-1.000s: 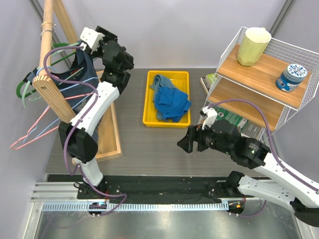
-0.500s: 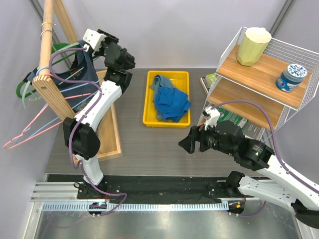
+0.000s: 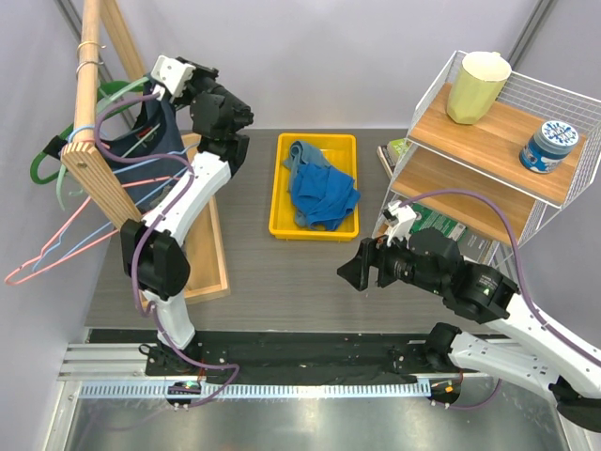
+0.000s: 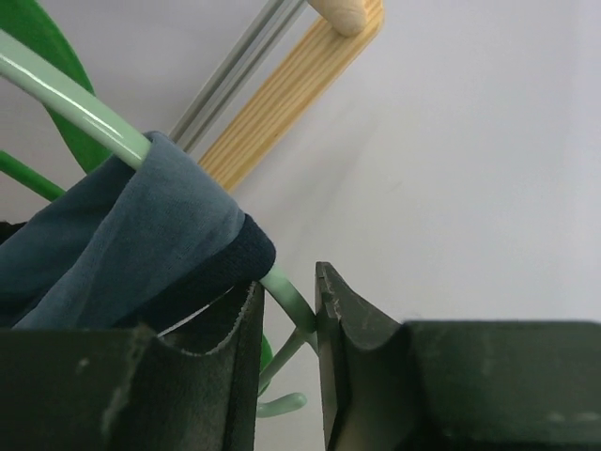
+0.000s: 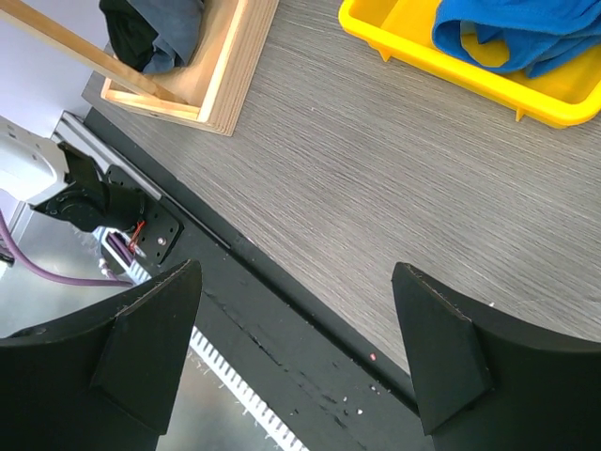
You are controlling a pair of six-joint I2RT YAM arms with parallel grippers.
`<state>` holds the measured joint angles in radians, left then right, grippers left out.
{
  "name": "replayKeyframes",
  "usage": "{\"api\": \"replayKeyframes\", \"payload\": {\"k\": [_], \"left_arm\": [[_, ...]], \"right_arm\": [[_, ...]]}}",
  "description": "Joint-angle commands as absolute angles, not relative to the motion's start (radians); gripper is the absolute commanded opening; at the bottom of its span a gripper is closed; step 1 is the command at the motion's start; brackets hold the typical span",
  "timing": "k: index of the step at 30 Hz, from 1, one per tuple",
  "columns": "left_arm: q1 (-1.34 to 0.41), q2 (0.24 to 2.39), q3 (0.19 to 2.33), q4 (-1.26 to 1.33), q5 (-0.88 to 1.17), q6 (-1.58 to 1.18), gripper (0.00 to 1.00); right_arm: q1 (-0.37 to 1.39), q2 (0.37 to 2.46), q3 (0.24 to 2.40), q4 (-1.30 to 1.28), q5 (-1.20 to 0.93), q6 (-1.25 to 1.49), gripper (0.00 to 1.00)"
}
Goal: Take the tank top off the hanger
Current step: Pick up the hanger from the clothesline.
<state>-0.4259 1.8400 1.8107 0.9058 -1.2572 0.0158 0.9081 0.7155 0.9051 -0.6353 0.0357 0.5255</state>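
A dark blue tank top (image 3: pixel 158 141) hangs on a light green hanger (image 3: pixel 120 89) at the wooden rack (image 3: pixel 94 164), far left. In the left wrist view the tank top's strap (image 4: pixel 141 235) wraps over the hanger's arm (image 4: pixel 66 99). My left gripper (image 3: pixel 153 91) is up at the hanger's end, its jaws (image 4: pixel 289 310) narrowed round the green rod just beyond the strap; the rod touches the right finger (image 4: pixel 343 319). My right gripper (image 3: pixel 346 271) hovers open and empty over the table's front, also seen wide apart in its wrist view (image 5: pixel 300 348).
A yellow tray (image 3: pixel 280 193) with blue cloth (image 3: pixel 322 193) sits mid-table. Pink (image 3: pixel 47 258) and dark green (image 3: pixel 42 160) hangers dangle from the rack, whose wooden base box (image 3: pixel 211 263) lies below. A wire shelf (image 3: pixel 488 141) with a cup and tin stands right.
My left gripper's jaws have narrowed round the hanger's rod and the hangers have swung slightly. The right arm has edged a little right.
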Motion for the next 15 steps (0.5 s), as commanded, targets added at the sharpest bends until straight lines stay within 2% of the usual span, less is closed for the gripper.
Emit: {"api": "replayKeyframes", "payload": {"k": [1, 4, 6, 8, 15], "left_arm": [[-0.417, 1.836, 1.813, 1.051, -1.278, 0.057, 0.22], [-0.417, 1.829, 1.819, 1.051, -1.281, 0.06, 0.14], [-0.416, 1.825, 1.821, 1.051, -1.285, 0.072, 0.04], [-0.417, 1.819, 1.825, 1.057, -1.293, 0.09, 0.0], [-0.417, 1.792, 1.813, 1.062, -1.284, 0.091, 0.0]], "right_arm": [[0.913, 0.689, 0.934, -0.597, 0.029, 0.515, 0.88], [0.914, 0.689, 0.934, -0.598, 0.029, 0.512, 0.88], [0.913, 0.692, 0.934, -0.597, 0.028, 0.509, 0.88], [0.914, 0.698, 0.931, -0.595, 0.025, 0.508, 0.88], [0.913, 0.703, 0.93, -0.581, 0.017, 0.503, 0.89]]}}
